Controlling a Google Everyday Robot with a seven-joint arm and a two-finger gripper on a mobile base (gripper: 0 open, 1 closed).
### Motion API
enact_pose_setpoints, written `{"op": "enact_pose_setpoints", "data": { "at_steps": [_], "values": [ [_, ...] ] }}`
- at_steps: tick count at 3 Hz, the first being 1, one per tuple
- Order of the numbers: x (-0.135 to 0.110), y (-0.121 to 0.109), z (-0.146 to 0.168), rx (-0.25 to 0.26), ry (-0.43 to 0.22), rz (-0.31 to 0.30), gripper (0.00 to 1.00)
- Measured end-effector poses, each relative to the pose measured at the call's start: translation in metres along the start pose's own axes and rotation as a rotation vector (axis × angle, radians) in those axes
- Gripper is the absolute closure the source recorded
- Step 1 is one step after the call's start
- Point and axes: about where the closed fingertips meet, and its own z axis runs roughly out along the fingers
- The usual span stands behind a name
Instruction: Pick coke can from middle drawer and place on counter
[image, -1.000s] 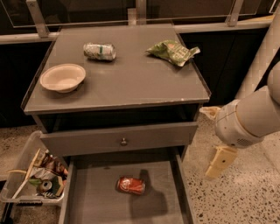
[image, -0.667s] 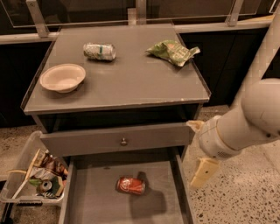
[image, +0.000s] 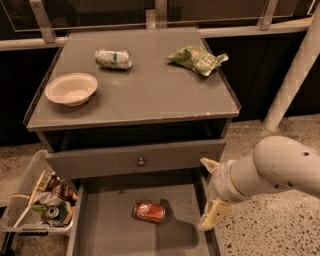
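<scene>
Left of the gripper (image: 202, 195), the can (image: 149, 212) lies on its side on the floor of the drawer (image: 100, 225), which stands pulled out, leaving the can reachable from above. The gripper hangs by the drawer's right wall, below the counter (image: 150, 100), its fingers spread wide, holding nothing.

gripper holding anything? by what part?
Nothing held. The gripper, open, is at the right edge of the middle drawer; the coke can lies apart on its floor.
</scene>
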Motion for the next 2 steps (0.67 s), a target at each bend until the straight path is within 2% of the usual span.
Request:
{"op": "enact_pose_setpoints", "data": {
  "at_steps": [2],
  "values": [
    [-0.0034, 0.0026, 0.0053, -0.014, -0.022, -0.004, 0.00]
  ]
}}
